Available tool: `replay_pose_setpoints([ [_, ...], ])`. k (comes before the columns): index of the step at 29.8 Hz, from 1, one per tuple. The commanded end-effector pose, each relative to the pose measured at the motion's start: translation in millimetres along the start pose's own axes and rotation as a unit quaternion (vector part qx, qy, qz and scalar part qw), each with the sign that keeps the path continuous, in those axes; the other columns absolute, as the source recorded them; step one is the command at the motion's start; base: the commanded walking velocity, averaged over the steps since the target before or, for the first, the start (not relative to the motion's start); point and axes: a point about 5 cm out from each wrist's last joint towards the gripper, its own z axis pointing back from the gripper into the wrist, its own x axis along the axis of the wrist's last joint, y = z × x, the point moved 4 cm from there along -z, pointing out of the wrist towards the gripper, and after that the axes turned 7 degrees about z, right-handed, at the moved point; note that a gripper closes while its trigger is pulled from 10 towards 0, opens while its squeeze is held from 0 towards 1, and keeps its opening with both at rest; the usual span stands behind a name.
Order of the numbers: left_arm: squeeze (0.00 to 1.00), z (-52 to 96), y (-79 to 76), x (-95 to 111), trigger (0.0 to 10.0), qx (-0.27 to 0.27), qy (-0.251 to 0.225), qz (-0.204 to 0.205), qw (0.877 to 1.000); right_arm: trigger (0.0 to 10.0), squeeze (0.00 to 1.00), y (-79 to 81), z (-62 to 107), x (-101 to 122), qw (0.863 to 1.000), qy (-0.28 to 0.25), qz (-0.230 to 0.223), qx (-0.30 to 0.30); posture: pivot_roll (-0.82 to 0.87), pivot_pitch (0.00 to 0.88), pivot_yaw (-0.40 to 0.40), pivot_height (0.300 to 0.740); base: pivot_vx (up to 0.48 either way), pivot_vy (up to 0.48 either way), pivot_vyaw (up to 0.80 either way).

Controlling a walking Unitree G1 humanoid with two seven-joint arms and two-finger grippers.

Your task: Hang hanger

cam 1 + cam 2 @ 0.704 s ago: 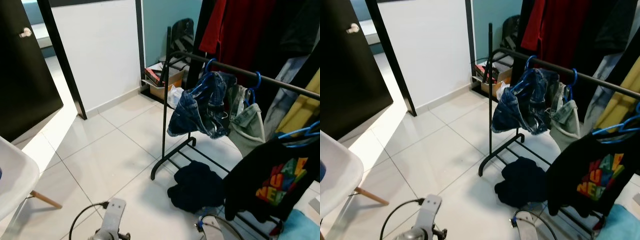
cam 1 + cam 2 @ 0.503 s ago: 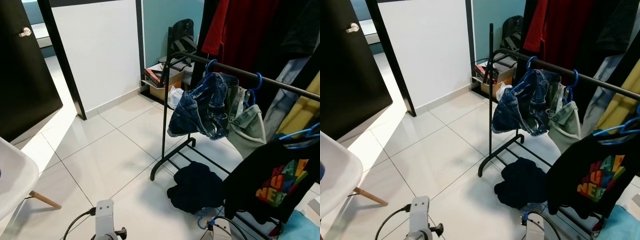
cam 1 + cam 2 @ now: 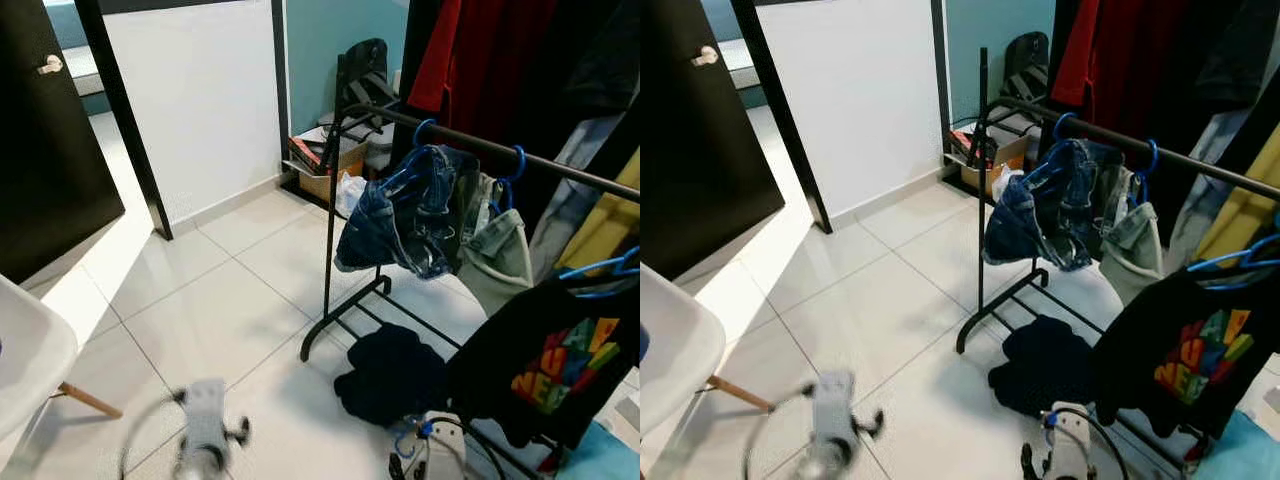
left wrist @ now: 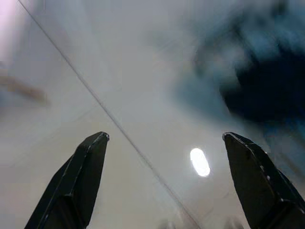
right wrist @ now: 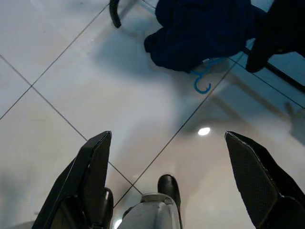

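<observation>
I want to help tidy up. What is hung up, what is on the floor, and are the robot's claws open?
Denim shorts: hung on rail.
Black printed T-shirt: hung on blue hanger.
Dark garment with blue hanger: heaped on floor.
Black door: open.
Left gripper: open, empty.
Right gripper: open, empty.

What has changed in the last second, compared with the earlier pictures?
The left arm has swung and now shows blurred; the right arm has come further into view beside the dark garment on the floor. Both grippers are open and hold nothing. The rack, the hung clothes and the blue hanger on the floor stayed as they were.
</observation>
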Motion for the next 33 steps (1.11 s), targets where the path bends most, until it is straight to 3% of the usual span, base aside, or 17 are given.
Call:
replay_pose_setpoints([
  [1, 0.0, -3.0, -3.2, 25.8, 10.0, -0.017, -0.048, 0.009, 0.999, 10.0, 0.0, 0.7, 0.2, 1.1, 1.0, -0.006, 0.011, 0.003, -0.06, 0.0, -0.01, 0.74, 0.0, 0.0, 0.0],
  [5, 0.0, -1.6, -7.2, 25.7, 10.0, -0.022, -0.055, 0.009, 0.998, 10.0, 0.0, 0.8, -0.1, 2.3, 1.0, -0.008, 0.02, 0.006, -0.06, 0.0, -0.01, 0.74, 0.0, 0.0, 0.0],
  [6, 0.0, 2.1, -12.6, 25.9, 10.0, -0.028, -0.077, 0.024, 0.996, 10.0, 0.0, 0.1, -0.5, 6.6, 0.999, -0.02, 0.04, 0.009, -0.05, 0.0, -0.022, 0.74, 0.0, 0.0, 0.0],
  [11, 0.0, 4.6, -14.3, 36.1, 10.0, -0.028, -0.113, 0.039, 0.992, 10.0, 0.0, -1.3, -0.8, 11.8, 0.998, -0.033, 0.055, 0.013, -0.05, 0.0, -0.038, 0.74, 0.0, 0.0, 0.0],
  [14, 0.0, 4.1, -17.3, 43.8, 10.0, -0.037, -0.128, 0.025, 0.991, 10.0, 0.0, -3.7, -1.2, 18.1, 0.996, -0.049, 0.069, 0.009, -0.04, 0.0, -0.038, 0.74, 0.0, 0.0, 0.0],
  [16, 0.0, 2.9, -18.7, 41.9, 10.0, -0.048, -0.119, 0.013, 0.992, 10.0, 0.0, -19.3, -6.5, 56.3, 0.991, -0.11, 0.082, -0.007, -0.06, 0.0, -0.031, 0.74, 0.0, 0.0, 0.0],
  [17, 0.0, 2.7, -19.1, 39.8, 10.0, -0.051, -0.113, 0.012, 0.992, 10.0, 0.0, -46.2, -12.6, 120.7, 0.98, -0.169, 0.103, -0.018, -0.06, 0.0, -0.028, 0.74, 0.0, 0.0, 0.0],
  [18, 0.0, 2.7, -19.1, 39.8, 10.0, -0.051, -0.113, 0.012, 0.992, 10.0, 0.0, -46.2, -12.6, 120.7, 0.98, -0.169, 0.103, -0.018, -0.06, 0.0, -0.028, 0.74, 0.0, 0.0, 0.0],
  [19, 0.0, 2.8, -19.3, 38.5, 10.0, -0.053, -0.11, 0.012, 0.992, 10.0, 0.0, -64.6, -10.5, 168.1, 0.971, -0.208, 0.117, -0.026, -0.06, 0.0, -0.028, 0.74, 0.0, 0.0, 0.0],
  [20, 0.0, 3.0, -19.8, 37.2, 10.0, -0.053, -0.107, 0.015, 0.993, 10.0, 0.0, -76.6, -6.5, 199.0, 0.966, -0.229, 0.117, -0.03, -0.07, 0.0, -0.029, 0.74, 0.0, 0.0, 0.0],
  [21, 0.0, 3.0, -19.8, 37.2, 10.0, -0.053, -0.107, 0.015, 0.993, 10.0, 0.0, -76.6, -6.5, 199.0, 0.966, -0.229, 0.117, -0.03, -0.07, 0.0, -0.029, 0.74, 0.0, 0.0, 0.0],
  [22, 0.0, 3.1, -20.7, 36.4, 10.0, -0.054, -0.105, 0.017, 0.993, 10.0, 0.0, -83.8, -3.2, 215.4, 0.963, -0.241, 0.118, -0.034, -0.07, 0.0, -0.038, 0.74, 0.0, 0.0, 0.0],
  [33, 0.0, 3.7, -21.6, 39.8, 10.0, -0.056, -0.114, 0.028, 0.992, 10.0, 0.0, -86.6, -3.0, 212.3, 0.964, -0.234, 0.12, -0.028, -0.06, 0.0, -0.048, 0.74, 0.0, 0.0, 0.0],
])
